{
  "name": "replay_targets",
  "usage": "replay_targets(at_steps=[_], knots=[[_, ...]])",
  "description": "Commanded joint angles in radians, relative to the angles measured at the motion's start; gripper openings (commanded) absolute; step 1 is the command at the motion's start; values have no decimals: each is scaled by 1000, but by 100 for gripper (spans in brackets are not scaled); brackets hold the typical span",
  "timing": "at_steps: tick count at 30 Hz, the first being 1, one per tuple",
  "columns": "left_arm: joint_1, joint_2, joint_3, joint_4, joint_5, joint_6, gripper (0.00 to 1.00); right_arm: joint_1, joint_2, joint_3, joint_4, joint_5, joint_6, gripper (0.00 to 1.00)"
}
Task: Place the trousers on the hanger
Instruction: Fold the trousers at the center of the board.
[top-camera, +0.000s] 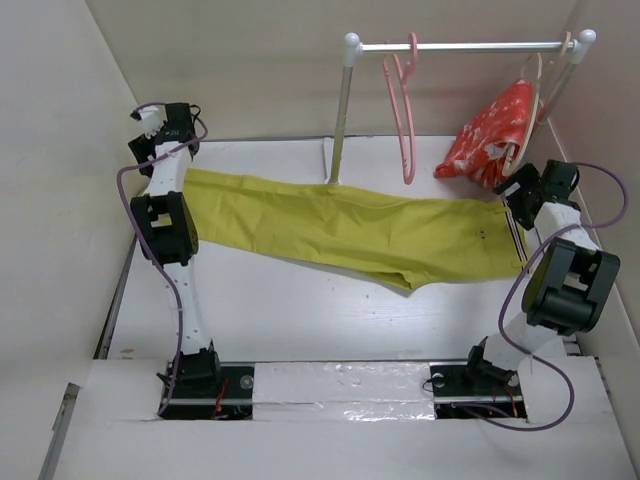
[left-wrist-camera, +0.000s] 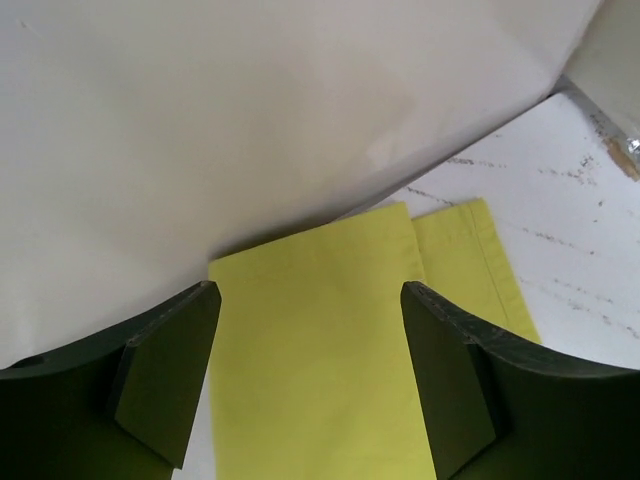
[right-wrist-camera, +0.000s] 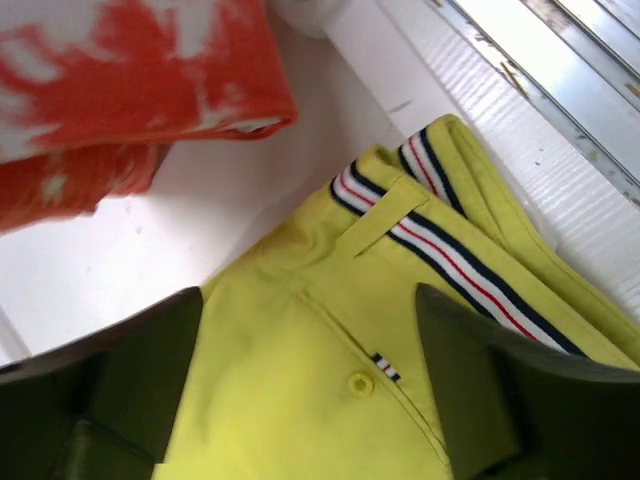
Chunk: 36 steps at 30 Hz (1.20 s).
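Note:
The mustard-yellow trousers (top-camera: 350, 230) lie flat across the table, leg ends at the left, striped waistband (top-camera: 517, 238) at the right. The pink hanger (top-camera: 404, 110) hangs from the rail at the back, apart from both grippers. My left gripper (top-camera: 165, 135) is open over the leg ends (left-wrist-camera: 320, 340), its fingers (left-wrist-camera: 165, 370) well above the cloth. My right gripper (top-camera: 525, 190) is open over the waistband end; the yellow cloth with a button (right-wrist-camera: 360, 383) and striped band (right-wrist-camera: 450, 260) is in view along with its fingers (right-wrist-camera: 470, 380). The left gripper does not touch the cloth; I cannot tell whether the right one does.
A red white-patterned garment (top-camera: 490, 130) hangs on a beige hanger (top-camera: 540, 95) at the rail's right end, close to my right gripper; it shows in the right wrist view (right-wrist-camera: 120, 90). The rail's post (top-camera: 340, 115) stands behind the trousers. Walls close in left, right and back.

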Motion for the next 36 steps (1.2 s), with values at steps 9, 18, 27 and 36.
replay_targets(at_steps=[9, 18, 27, 36], knots=[[-14, -463, -597, 148, 117, -78, 69, 19, -521, -338, 196, -148, 58, 79], [-14, -576, -932, 153, 317, -141, 70, 48, -882, -714, 262, -270, 2, 0], [48, -468, -844, 111, 393, -146, 71, -5, -921, -849, 122, -177, -25, 77], [48, -376, -792, 125, 484, -155, 74, -47, -824, -908, 159, -129, 66, 76]])
